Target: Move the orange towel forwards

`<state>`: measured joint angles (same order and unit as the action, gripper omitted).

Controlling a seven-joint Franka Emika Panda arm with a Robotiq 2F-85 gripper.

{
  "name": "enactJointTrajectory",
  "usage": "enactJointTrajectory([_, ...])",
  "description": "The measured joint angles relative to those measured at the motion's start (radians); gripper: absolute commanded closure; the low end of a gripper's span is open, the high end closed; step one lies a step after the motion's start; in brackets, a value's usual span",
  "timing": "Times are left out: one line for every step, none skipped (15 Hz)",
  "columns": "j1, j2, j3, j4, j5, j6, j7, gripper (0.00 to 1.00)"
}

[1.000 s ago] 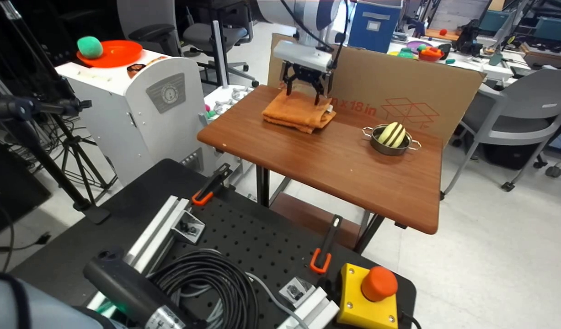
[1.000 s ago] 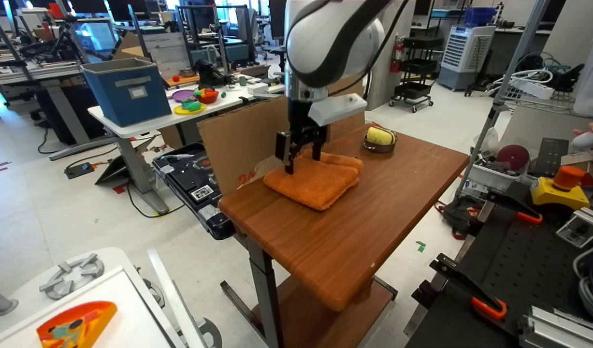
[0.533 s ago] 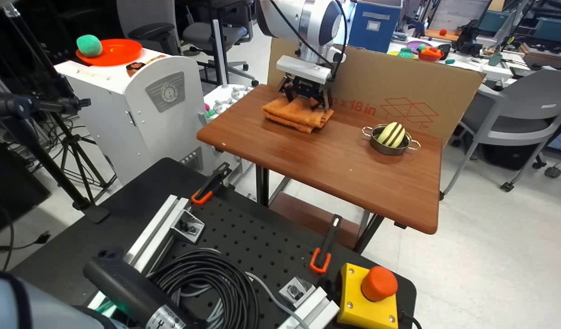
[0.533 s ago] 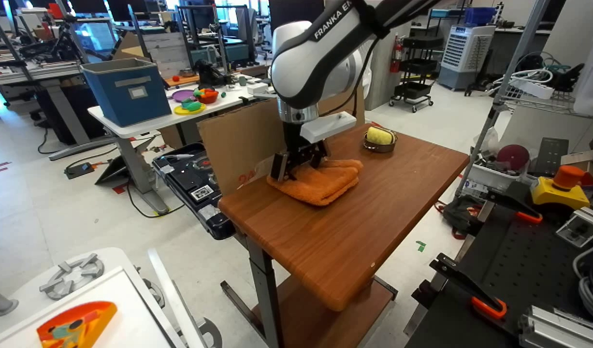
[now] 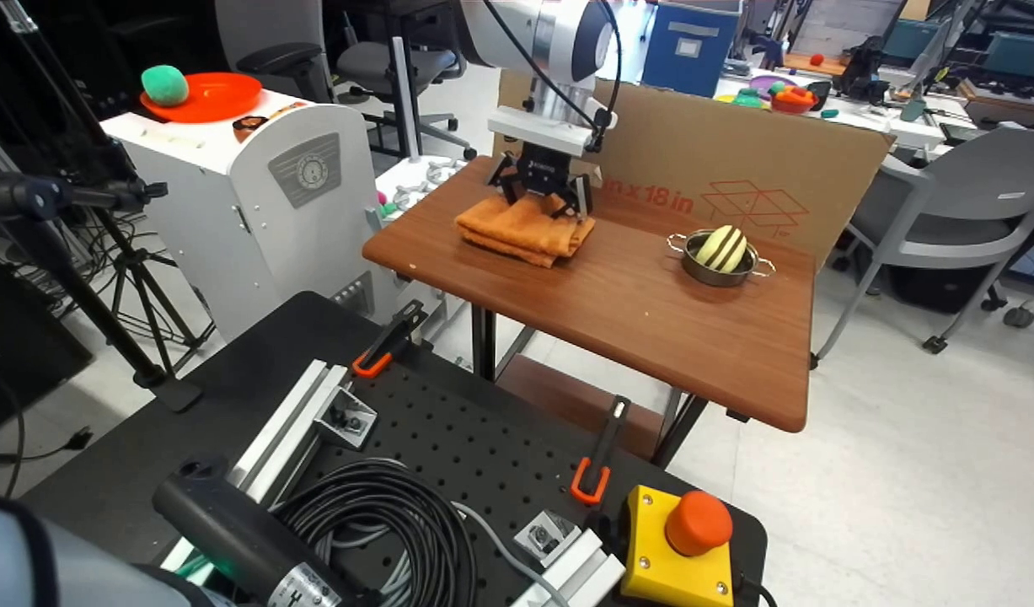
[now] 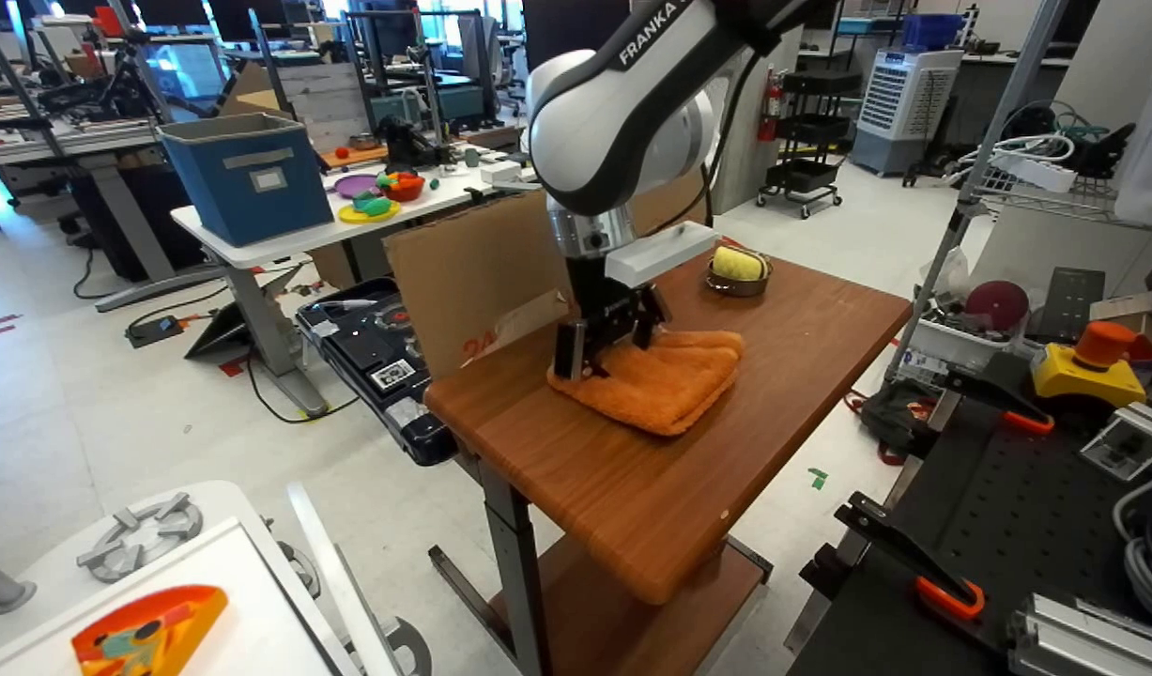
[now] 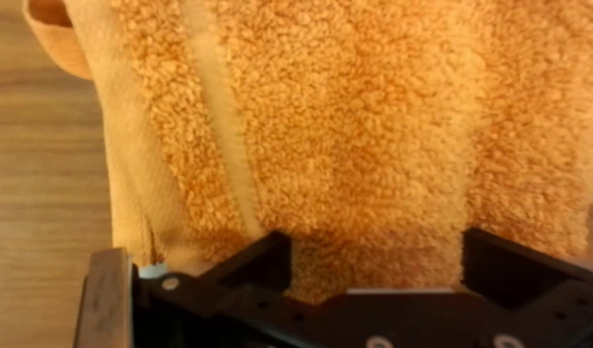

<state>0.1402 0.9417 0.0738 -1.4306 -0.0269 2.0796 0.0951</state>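
The orange towel (image 5: 521, 228) is a folded, roughly square cloth lying flat on the wooden table. It also shows in an exterior view (image 6: 665, 390) and fills most of the wrist view (image 7: 354, 121). My gripper (image 5: 538, 211) is low over the towel's back part, pointing down. In an exterior view the gripper (image 6: 622, 352) has its fingertips angled inward, pressed onto the cloth. In the wrist view the gripper (image 7: 377, 256) has its two dark fingers wide apart, with towel surface between them. The very ends of the fingertips are hard to see against the cloth.
A small metal pan (image 5: 709, 268) holding a yellow-and-brown striped object (image 5: 723, 248) stands on the table (image 5: 634, 308). A cardboard sheet (image 5: 710, 164) stands along the table's back edge. A black bench (image 5: 483, 455) with clamps and a yellow stop button (image 5: 677, 548) faces the table.
My gripper came down onto the towel, its fingertips tilting inward. Over the last half second, gripper and towel shifted together away from the cardboard, toward the table's front edge. The pan stayed.
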Motion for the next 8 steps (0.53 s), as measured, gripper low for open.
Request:
enactJointTrajectory([0.002,-0.026,0.000,-0.049,0.000,-0.001,0.001,0.00])
enactJointTrajectory([0.004,-0.053,0.000,-0.101,0.000,-0.001,0.002,0.00])
enactJointTrajectory([0.004,-0.079,0.000,-0.151,0.000,-0.001,0.002,0.00])
enactJointTrajectory([0.005,-0.103,0.000,-0.198,0.000,0.000,0.002,0.00])
enactJointTrajectory([0.006,-0.127,0.000,-0.244,0.000,0.002,0.002,0.00])
enactJointTrajectory([0.007,-0.147,0.000,-0.283,0.000,0.005,0.002,0.00])
enactJointTrajectory([0.010,-0.164,0.001,-0.317,0.000,0.018,0.002,0.00])
enactJointTrajectory([0.013,-0.180,0.001,-0.346,0.000,0.037,0.002,0.00])
